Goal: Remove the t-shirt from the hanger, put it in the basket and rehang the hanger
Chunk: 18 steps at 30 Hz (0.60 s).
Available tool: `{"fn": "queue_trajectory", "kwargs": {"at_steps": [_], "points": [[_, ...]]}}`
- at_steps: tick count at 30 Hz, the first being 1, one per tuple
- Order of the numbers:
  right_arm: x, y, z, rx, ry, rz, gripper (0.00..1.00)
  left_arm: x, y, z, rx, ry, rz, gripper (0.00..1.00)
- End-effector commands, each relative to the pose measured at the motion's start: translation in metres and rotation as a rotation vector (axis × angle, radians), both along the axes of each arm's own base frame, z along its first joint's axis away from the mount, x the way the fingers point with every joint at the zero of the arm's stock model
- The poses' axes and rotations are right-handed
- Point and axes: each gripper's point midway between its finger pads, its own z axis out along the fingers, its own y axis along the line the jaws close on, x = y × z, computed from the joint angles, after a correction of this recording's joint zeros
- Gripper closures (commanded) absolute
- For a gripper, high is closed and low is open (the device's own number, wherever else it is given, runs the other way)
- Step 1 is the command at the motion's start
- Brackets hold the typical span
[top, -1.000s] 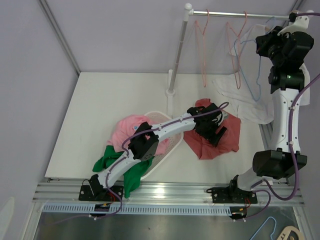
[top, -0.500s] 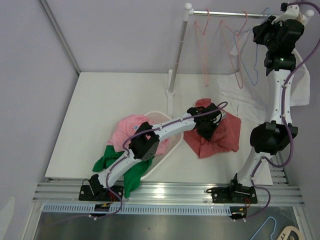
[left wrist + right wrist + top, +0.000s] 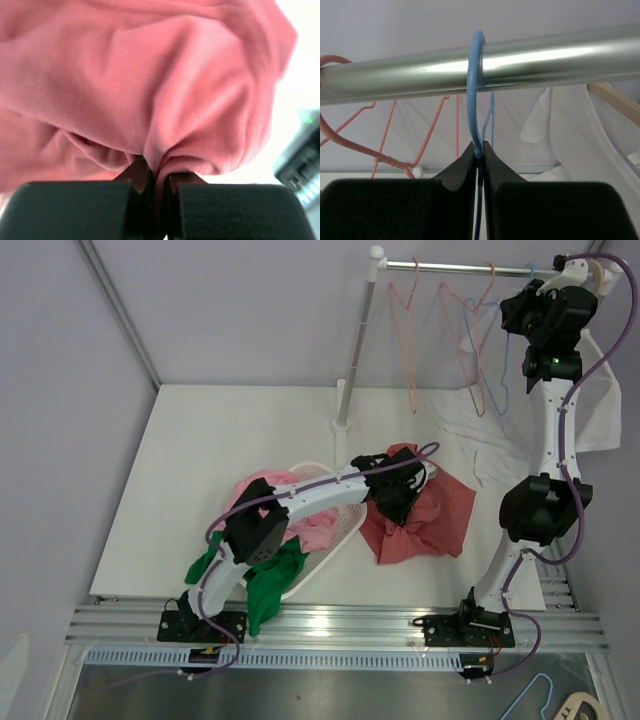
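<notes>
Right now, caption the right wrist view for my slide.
Right gripper shut on the blue hanger below its hook, looped over the metal rail; pink hangers left, white garment right.

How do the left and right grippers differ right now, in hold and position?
The left gripper pinches a fold of the red t-shirt; the right gripper clamps the blue hanger just under its hook. The left gripper is low over the table; the right gripper is up at the rail. Both are shut.
</notes>
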Motion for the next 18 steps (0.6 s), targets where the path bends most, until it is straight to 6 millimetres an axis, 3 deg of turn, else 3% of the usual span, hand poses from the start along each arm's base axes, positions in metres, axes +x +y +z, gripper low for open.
{"fn": "queue_trajectory", "kwargs": {"at_steps": [1,3,4,5,7,8,9,11,12,15,18], "points": [[-0.015,-0.002,-0.015,0.019,0.05,-0.02,0.9,-0.009,0.005,0.125,-0.215,-0.108,-0.004,0.99],[-0.018,-0.004,-0.019,0.02,0.059,-0.033,0.8,-0.017,0.019,0.139,-0.226,-0.111,-0.003,0.99],[-0.018,-0.006,-0.022,0.022,0.07,-0.04,0.78,-0.022,0.027,0.168,-0.277,-0.143,-0.001,0.99],[-0.018,-0.007,-0.021,0.025,0.069,-0.043,0.69,-0.026,0.036,0.168,-0.271,-0.142,0.006,0.99],[-0.018,-0.011,-0.021,0.033,0.074,-0.048,0.59,-0.028,0.047,0.195,-0.325,-0.18,0.02,0.99],[-0.018,-0.011,-0.02,0.04,0.074,-0.042,0.49,-0.032,0.06,0.225,-0.377,-0.219,0.034,0.99],[-0.018,-0.012,-0.019,0.044,0.073,-0.044,0.3,-0.026,0.072,0.231,-0.372,-0.248,0.066,0.99],[-0.019,-0.013,-0.015,0.051,0.069,-0.048,0.16,-0.023,0.093,0.254,-0.386,-0.298,0.107,0.99],[-0.02,-0.016,-0.015,0.054,0.069,-0.059,0.04,-0.021,0.108,0.279,-0.415,-0.34,0.137,0.99],[-0.026,-0.019,-0.007,0.054,0.06,-0.07,0.0,-0.009,0.152,0.307,-0.383,-0.4,0.233,0.99],[-0.033,-0.026,0.002,0.056,0.047,-0.083,0.0,-0.004,0.184,0.336,-0.409,-0.473,0.297,0.99]]}}
